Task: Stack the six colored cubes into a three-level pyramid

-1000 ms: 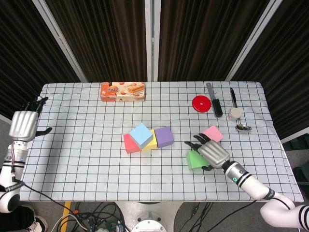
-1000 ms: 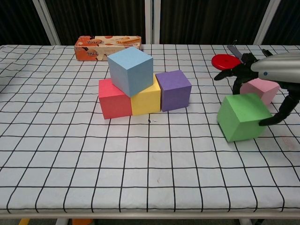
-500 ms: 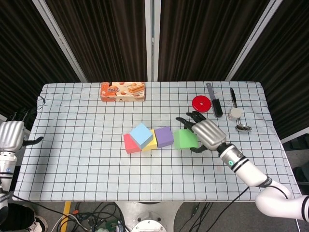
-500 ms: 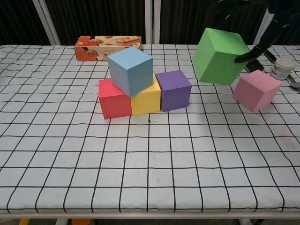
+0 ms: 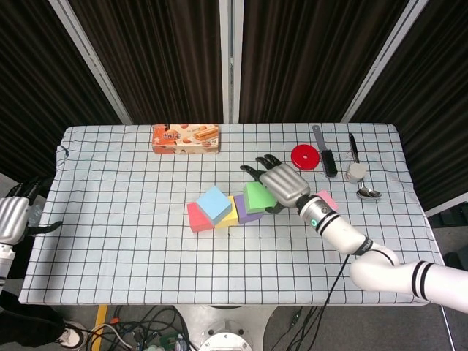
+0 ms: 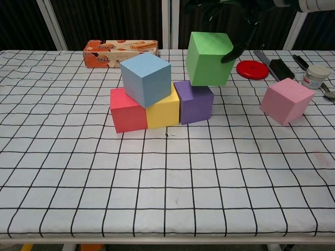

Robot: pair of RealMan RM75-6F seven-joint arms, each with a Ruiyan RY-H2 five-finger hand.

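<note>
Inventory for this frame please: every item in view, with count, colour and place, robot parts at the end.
Red cube: 1, red, left end of base row.
Yellow cube: 1, yellow, middle of base row.
Purple cube: 1, purple, right end of base row.
Blue cube: 1, light blue, atop red and yellow.
Green cube: 1, green, held over purple cube.
Pink cube: 1, pink, on the table right of the stack.
Snack box: 1, orange, far side.
Lid: 1, red, far right.
Small jar: 1, white, far right.
Spoon: 1, metal, near jar.
Dark utensils: 2, beside lid and jar.
Table: 1, white grid cloth.
Right hand: grips green cube.
Left hand: at left table edge, holds nothing.

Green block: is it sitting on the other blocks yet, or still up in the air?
Cannot tell for sure. The right hand holds the green block tilted right above the purple block; contact is unclear.
</note>
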